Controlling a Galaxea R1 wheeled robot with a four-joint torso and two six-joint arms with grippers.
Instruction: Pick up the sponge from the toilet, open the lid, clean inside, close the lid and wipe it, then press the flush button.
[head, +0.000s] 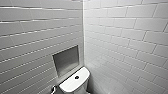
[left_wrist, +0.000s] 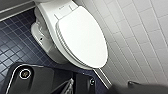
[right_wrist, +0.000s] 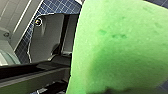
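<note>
Head view
Walls (head: 120, 30): white tiles all over. Two walls meet in a corner.
Hollow (head: 66, 60): a grey square shelf set into the left wall, just above the toilet.
Toilet (head: 72, 85): its flat white top peeks in at the bottom, tucked into the corner.
Flush button (head: 76, 77): a small dark round dot in the middle of that flat white top. Nothing is touching it.
Shiny bit (head: 53, 88): a little metal thing just left of the toilet. I cannot tell what it is.

Left wrist view
Lid (left_wrist: 82, 37): down and shut. It is a big shiny white oval, and it covers the whole bowl.
Floor (left_wrist: 12, 45): small dark blue squares. The toilet stands on it, close beside a white tiled wall.
Left gripper (left_wrist: 75, 86): some dark parts show near the lid, well apart from it. I cannot tell if it is open or closed. It has hold of nothing that I can see.

Right wrist view
Sponge (right_wrist: 120, 45): bright green and soft-looking, very close to the camera. It is up in the air, with the blue floor far behind it.
Right gripper (right_wrist: 117, 90): closed on the sponge. A dark part presses against the sponge's edge.
</note>
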